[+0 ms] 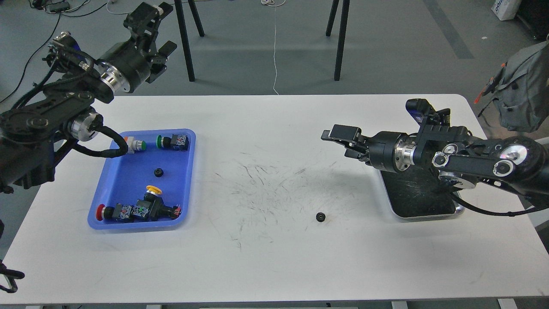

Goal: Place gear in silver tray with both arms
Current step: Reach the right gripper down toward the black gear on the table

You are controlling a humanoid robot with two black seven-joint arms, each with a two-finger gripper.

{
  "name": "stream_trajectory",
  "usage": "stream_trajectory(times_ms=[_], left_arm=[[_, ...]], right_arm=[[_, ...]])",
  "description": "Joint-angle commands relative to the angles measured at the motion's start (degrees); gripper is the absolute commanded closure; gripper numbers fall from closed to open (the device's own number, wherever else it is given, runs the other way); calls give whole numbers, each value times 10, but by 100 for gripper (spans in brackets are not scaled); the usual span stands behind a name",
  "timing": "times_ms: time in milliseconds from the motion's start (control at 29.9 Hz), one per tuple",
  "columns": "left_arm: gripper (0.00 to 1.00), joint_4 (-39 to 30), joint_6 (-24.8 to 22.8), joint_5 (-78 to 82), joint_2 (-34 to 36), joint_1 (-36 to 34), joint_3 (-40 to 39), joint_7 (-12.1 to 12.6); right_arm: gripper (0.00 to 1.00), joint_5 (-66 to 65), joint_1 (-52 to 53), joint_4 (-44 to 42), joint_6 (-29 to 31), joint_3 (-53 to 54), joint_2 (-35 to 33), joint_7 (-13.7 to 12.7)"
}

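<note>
A small black gear (319, 217) lies on the white table, right of centre near the front. The silver tray (424, 214) sits at the right, its dark scratched bottom partly covered by my right arm. My right gripper (344, 143) points left, held above the table beyond the tray's left rim and further back than the gear; its fingers stand apart and hold nothing. My left gripper (155, 31) is raised beyond the table's far left edge, fingers spread, empty.
A blue plastic tray (188, 180) at the left holds several push-button switches and a second small black gear (158, 172). Black stand legs (184, 43) rise behind the table. A grey bag (521, 90) hangs at the far right.
</note>
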Motion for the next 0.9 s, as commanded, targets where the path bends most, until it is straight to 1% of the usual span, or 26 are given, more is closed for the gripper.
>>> stream_trajectory(times_ms=[0,100,201,334,401,501,535,702,802,869], left_arm=[[0,16,-61,-6,2,17,-7,0],[0,33,-86,-24,1,21,-8,0],[0,33,-88,-29,1,27,-8,0],[0,33,-98,-30,1,38,-8,0],[0,33,-104,-36,1,43,-9,0],[0,34,-117,-55,1,49,-8,0],[0,34,-122,-60,1,50,-8,0],[0,48,-124,-96,-7,60,-9,0],[0,52,-124,-105,-11,64,-10,0],[0,56,-123,-112,-18,65,-10,0]], right_arm=[[2,-47,37,14,1,-43,26,4],[2,-76,55,15,1,-57,47,11],[3,-107,77,16,1,-98,80,11],[4,-143,103,21,2,-130,107,15],[4,-162,116,23,4,-153,120,29],[4,-199,136,28,11,-189,141,67],[4,-211,138,28,11,-196,146,75],[4,-285,144,24,11,-215,158,85],[4,-319,148,21,11,-232,165,104],[4,-330,153,21,11,-236,165,112]])
